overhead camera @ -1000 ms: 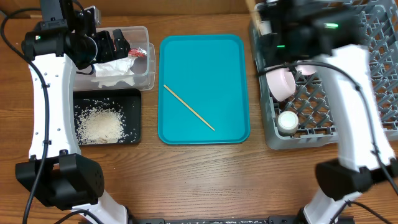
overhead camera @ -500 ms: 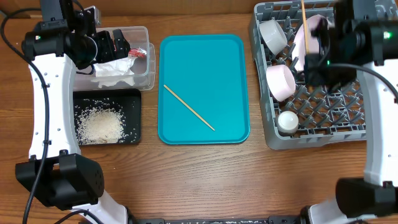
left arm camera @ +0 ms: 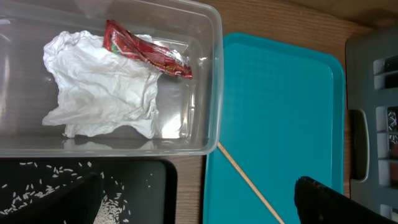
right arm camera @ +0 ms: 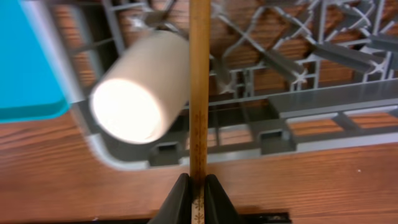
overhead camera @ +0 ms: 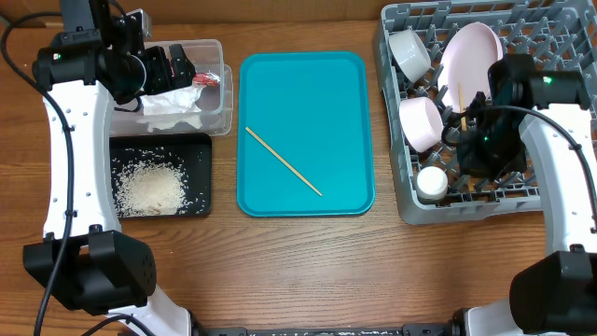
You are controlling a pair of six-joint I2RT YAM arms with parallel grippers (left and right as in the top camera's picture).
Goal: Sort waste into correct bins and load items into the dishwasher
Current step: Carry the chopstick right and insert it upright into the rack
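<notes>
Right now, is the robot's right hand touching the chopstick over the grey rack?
Touching. The right wrist view shows the right hand closed on the chopstick, both fingers pressed against its sides.

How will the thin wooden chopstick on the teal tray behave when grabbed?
The thin light wooden chopstick looks straight and slender, so probably stiff and light. Lying flat on the smooth teal serving tray, it may roll or skid when nudged.
</notes>
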